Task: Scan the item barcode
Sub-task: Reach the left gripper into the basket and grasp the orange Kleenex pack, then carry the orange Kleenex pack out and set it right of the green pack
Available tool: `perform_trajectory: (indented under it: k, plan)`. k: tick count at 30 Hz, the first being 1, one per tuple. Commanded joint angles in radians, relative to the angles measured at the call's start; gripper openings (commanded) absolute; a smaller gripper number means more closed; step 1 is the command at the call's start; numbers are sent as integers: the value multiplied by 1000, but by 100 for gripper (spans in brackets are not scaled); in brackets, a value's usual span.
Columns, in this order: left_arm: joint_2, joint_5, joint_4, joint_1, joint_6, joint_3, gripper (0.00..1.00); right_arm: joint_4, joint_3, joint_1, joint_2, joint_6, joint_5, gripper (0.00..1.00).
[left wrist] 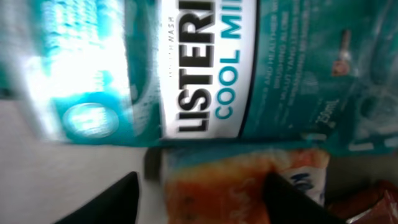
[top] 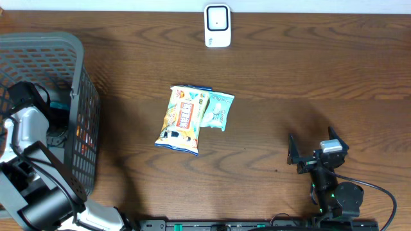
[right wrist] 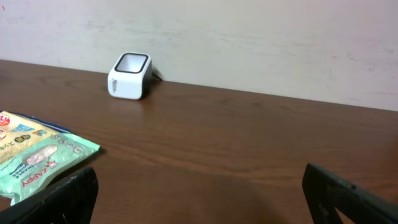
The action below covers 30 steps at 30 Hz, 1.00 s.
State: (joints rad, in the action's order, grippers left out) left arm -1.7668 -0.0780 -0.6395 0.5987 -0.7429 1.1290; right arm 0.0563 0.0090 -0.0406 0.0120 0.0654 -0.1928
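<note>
Orange pack [left wrist: 249,177], down in the basket [top: 80,70] under a teal bottle [left wrist: 205,68], lies between the left gripper's [left wrist: 202,193] parted fingers, grip impossible to tell; the right gripper [top: 313,146] gapes, well apart.

Wood-grain table [top: 308,77], glossy packet [top: 183,120], seemingly plastic basket [top: 81,67]

**Your tabletop, edge to edge**

You have the basket [top: 82,77] at the left edge with a bottle [left wrist: 205,68] in it. The scanner [top: 218,25] sits midway along the far edge. Mid-table, the small packet [top: 218,110] touches the right side of the large packet [top: 182,122].
</note>
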Motion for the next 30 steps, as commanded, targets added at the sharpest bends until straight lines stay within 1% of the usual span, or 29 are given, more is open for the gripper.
perform_trajectory:
  k: [1, 3, 6, 7, 10, 13, 15, 21, 24, 26, 30]
  plan:
    - [-39, -42, -6, 2, -3, -14, 52, 2, -3, 5, -6, 3, 0, 99]
    - [-46, -42, -5, 2, -3, -14, 43, 2, -3, 5, -6, 2, 0, 99]
    - [-45, -42, -5, 2, -3, -14, 13, 2, -3, 5, -6, 3, 0, 99]
    - [-44, -42, -4, 2, -3, -12, 8, 2, -3, 5, -6, 3, 0, 99]
    - [-21, -42, -12, 11, -2, 7, 8, 2, -3, 5, -6, 2, 0, 99]
    - [45, -43, -35, 29, 18, 48, 7, 2, -3, 5, -6, 2, 0, 99]
    - [107, -43, -43, 42, 37, 79, 7, 2, -3, 5, -6, 3, 0, 99]
    - [349, -54, -53, 70, 39, 145, 8, 2, -3, 5, -6, 3, 0, 99]
    - [475, -111, -29, 70, 37, 153, 7, 2, -3, 5, -6, 3, 0, 99]
    - [562, -177, 7, 69, 34, 153, 8, 2, -3, 5, -6, 3, 0, 99]
    - [694, -406, 132, 44, 39, 153, 7, 2, -3, 5, -6, 2, 0, 99]
